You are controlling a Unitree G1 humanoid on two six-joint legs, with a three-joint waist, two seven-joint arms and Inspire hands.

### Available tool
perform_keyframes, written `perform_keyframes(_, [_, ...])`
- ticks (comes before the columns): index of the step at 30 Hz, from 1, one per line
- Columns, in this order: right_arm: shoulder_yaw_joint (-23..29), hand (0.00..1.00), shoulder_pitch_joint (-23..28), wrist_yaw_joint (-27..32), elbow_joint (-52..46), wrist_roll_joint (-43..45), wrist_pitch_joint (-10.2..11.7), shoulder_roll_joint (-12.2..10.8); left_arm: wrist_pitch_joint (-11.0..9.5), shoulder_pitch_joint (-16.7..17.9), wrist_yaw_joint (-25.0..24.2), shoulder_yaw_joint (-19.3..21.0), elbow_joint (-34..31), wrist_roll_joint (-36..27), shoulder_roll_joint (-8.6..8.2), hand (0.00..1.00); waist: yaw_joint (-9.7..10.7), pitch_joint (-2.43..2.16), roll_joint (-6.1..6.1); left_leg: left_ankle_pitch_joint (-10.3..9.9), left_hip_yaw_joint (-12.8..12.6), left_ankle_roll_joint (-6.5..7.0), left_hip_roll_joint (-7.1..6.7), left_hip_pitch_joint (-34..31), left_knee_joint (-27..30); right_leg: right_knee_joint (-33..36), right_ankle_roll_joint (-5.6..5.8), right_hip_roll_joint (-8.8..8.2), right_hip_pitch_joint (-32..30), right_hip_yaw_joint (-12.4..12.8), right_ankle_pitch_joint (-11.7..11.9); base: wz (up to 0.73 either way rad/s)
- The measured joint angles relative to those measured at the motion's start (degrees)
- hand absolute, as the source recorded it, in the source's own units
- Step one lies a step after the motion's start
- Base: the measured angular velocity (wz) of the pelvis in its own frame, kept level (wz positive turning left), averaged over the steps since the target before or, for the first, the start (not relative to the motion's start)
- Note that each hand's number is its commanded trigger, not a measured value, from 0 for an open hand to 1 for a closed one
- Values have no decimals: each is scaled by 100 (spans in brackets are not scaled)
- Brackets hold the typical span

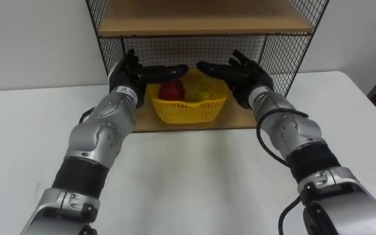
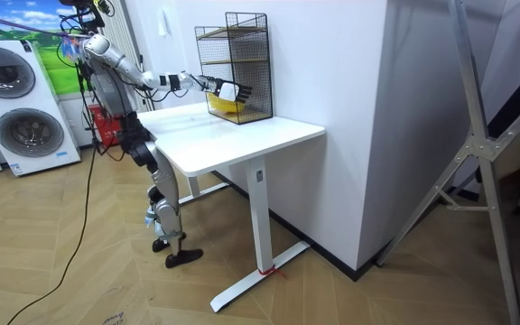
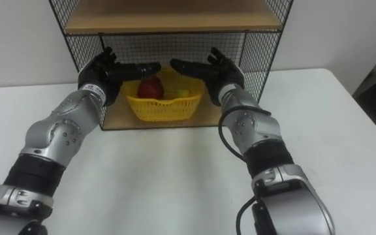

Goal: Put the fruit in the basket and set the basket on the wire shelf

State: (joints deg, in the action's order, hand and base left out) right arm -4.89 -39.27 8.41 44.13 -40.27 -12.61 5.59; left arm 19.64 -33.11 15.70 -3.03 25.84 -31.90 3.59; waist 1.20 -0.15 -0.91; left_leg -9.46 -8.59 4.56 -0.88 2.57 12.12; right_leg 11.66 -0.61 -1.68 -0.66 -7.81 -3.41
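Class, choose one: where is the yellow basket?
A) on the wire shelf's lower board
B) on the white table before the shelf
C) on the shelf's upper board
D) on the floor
A: the yellow basket sits inside the wire shelf, on its lower board.

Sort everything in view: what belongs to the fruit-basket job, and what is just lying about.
Job: basket, red fruit, yellow fruit, wire shelf, left robot hand and right robot hand, both open over the basket.
Lying about: table, washers.
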Motion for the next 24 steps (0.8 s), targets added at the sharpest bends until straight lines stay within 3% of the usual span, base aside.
perform_keyframes(12, [-1, 0, 298, -55, -175, 35, 0, 94, 0, 52, -142, -4, -1, 121, 7, 0, -19, -7, 11, 2, 0, -2, 0, 13, -1, 11, -1, -19, 8, 13, 1, 0])
perform_keyframes(16, [-6, 0, 443, -142, -319, 127, 0, 170, 1, 298, -156, -44, -301, 297, 10, 0, -18, -13, 21, 2, -20, -2, 2, 10, -6, 17, -1, -22, -11, 32, 0, -1])
perform_keyframes(24, [-16, 0, 1080, -168, -1571, 490, 0, 177, 0, 851, -276, -112, -935, 393, 20, 0, -34, -16, 16, 12, -47, -6, 3, 52, -33, 29, -4, -24, -2, 52, -2, -1])
